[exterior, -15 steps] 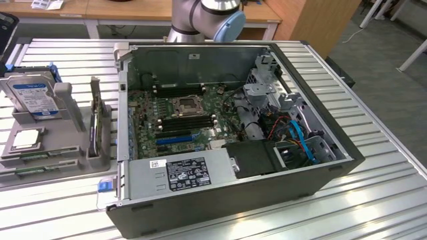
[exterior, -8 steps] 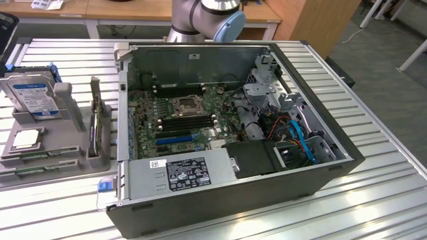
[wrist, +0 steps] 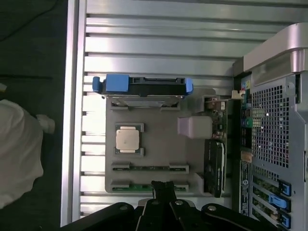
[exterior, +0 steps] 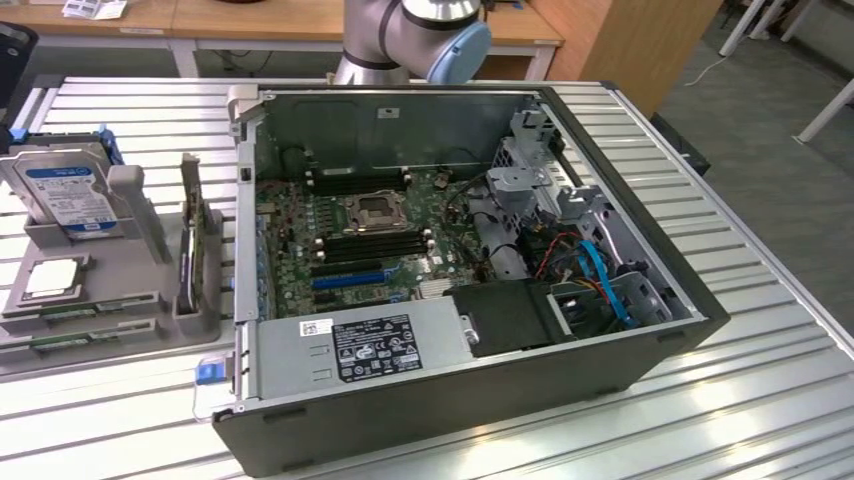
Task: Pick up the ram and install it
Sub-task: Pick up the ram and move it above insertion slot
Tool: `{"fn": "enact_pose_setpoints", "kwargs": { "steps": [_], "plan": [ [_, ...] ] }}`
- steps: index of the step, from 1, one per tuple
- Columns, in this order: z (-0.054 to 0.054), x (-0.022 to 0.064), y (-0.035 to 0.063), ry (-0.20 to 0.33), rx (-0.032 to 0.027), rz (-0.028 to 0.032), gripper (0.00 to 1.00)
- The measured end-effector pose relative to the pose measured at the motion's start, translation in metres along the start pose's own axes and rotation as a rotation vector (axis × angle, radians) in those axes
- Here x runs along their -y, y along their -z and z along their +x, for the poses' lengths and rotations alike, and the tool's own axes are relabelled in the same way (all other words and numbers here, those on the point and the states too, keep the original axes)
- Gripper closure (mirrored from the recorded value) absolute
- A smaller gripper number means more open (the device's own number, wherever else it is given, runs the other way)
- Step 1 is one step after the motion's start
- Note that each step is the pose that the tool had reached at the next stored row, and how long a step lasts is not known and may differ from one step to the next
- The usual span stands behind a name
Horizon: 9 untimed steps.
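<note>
Two green ram sticks lie in slots of a grey holder tray (wrist: 159, 149), one (wrist: 149, 168) beside the other (wrist: 139, 186). In the exterior view the same sticks (exterior: 78, 311) (exterior: 74, 340) sit at the tray's front, on that view's left. My gripper (wrist: 162, 186) hangs well above the tray with its black fingers shut together and nothing between them, its tips over the outermost stick. The open computer case (exterior: 467, 250) lies on its side, with black memory slots (exterior: 374, 245) beside the CPU socket (exterior: 374, 212). The arm's base (exterior: 400, 30) stands behind the case.
The tray also holds a blue-framed hard drive (wrist: 142, 86), a CPU chip (wrist: 129, 138) and an upright graphics card (wrist: 214, 166). Everything rests on a slatted metal table (exterior: 747, 380). A white shape (wrist: 17, 154) lies beyond the table's edge. A power supply (exterior: 360, 350) fills the case's near corner.
</note>
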State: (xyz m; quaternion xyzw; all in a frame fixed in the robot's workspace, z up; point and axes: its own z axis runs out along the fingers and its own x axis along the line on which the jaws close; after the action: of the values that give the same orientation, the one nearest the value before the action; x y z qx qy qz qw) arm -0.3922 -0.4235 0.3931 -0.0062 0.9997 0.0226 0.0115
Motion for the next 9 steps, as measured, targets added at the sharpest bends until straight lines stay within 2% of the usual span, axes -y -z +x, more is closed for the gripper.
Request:
{"fn": "enact_pose_setpoints", "kwargs": {
  "steps": [9],
  "plan": [
    [0.0000, 0.0000, 0.0000, 0.113, -0.0051, -0.0026, 0.90]
  ]
}}
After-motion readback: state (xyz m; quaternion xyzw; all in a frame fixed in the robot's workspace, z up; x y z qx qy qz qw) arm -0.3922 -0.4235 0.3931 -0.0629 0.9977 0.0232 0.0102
